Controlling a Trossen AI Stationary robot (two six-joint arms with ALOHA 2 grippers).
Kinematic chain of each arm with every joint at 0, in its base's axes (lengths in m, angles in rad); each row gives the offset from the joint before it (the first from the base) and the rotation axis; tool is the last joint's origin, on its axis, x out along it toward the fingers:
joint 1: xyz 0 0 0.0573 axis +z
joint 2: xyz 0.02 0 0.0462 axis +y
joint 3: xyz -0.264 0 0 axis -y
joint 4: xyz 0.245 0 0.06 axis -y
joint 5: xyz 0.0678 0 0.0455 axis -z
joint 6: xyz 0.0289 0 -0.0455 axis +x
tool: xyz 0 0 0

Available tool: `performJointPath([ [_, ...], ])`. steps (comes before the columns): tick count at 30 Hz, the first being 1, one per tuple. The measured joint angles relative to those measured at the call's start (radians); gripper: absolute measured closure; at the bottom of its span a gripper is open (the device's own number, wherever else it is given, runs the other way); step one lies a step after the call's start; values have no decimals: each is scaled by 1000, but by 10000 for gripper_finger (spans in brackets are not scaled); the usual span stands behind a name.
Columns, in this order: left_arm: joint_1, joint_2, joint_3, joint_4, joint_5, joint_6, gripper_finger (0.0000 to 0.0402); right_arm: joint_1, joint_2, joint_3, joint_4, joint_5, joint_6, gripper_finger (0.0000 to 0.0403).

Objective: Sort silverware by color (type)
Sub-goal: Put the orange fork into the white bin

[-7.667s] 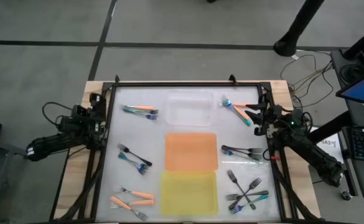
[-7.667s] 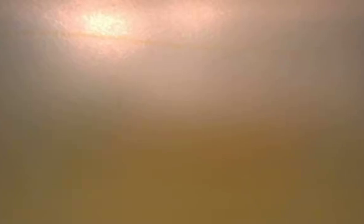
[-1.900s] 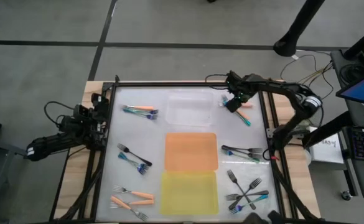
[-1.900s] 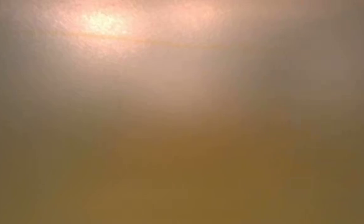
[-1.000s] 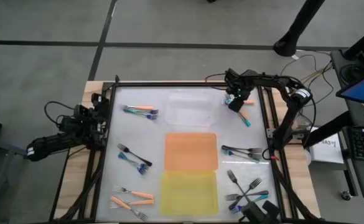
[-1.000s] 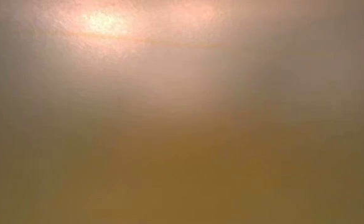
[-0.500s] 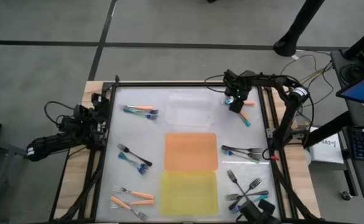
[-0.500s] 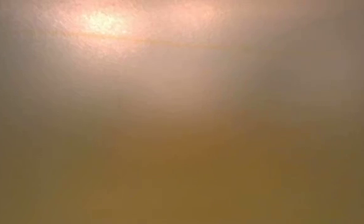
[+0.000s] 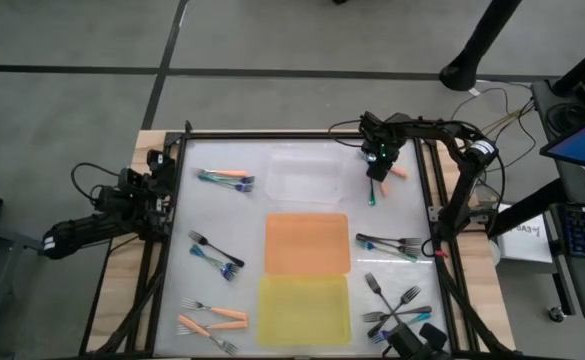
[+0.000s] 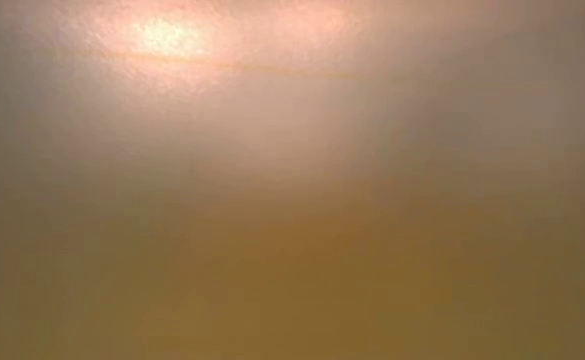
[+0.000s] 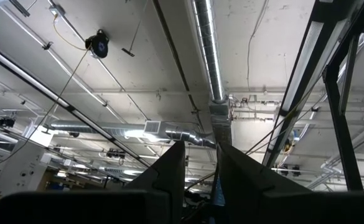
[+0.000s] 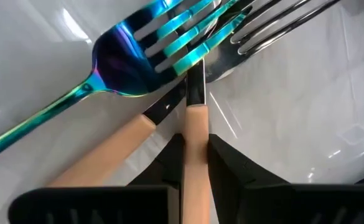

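We are looking straight down on a white table [image 9: 232, 210] framed by dark rails. Our right gripper [image 9: 376, 163] is reaching over the far right part of the table, just beside the clear tray [image 9: 304, 173]. In its wrist view, our two dark fingers [image 12: 228, 165] are pressing together on the peach-orange handle of an orange-handled fork [image 12: 194, 146]. A second orange-handled fork [image 12: 116, 149] is lying just beside it, and an iridescent teal fork [image 12: 116, 59] is crossing over their metal necks. From above, the teal fork [image 9: 373, 192] is sticking out from under the gripper toward the orange tray [image 9: 307, 243].

Our left gripper [image 9: 157, 190] is waiting at the table's left edge, its camera pointing at the ceiling; its fingers [image 11: 169, 165] are standing slightly apart, with nothing between them.

The other forks are lying in small mixed clusters: far left [image 9: 227, 177], middle left [image 9: 215, 254], near left [image 9: 212, 320], middle right [image 9: 390, 245] and near right [image 9: 394, 308]. A yellow tray [image 9: 304, 310] is sitting nearest us. The low view is showing only a brown blur.
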Motion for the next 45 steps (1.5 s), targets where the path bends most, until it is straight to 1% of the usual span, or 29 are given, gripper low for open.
performJointPath([
  [6,0,0,0,0,0,0,327,-1,-52,-6,-44,4,26,369],
  [12,0,0,0,0,0,0,327,1,-161,-4,-63,6,71,369],
  [22,0,0,0,0,0,0,327,22,-374,-3,-45,9,109,369],
  [24,0,0,0,0,0,0,327,22,-409,-3,-28,45,137,369],
  [30,0,0,0,0,0,0,327,22,-497,-3,47,205,175,369],
  [33,0,0,0,0,0,0,327,22,-530,-3,103,227,187,369],
  [35,0,0,0,0,0,0,327,24,-546,-3,140,206,197,369],
  [36,0,0,0,0,0,0,327,28,-552,-3,158,167,204,369],
  [39,0,0,0,0,0,0,327,47,-564,-3,236,-15,263,369],
  [41,0,0,0,-1,0,0,327,79,-562,-3,293,-101,304,369],
  [43,0,0,0,0,0,0,327,126,-549,-3,350,-127,327,369],
  [45,0,0,0,0,0,0,327,179,-530,-3,397,-132,328,369],
])
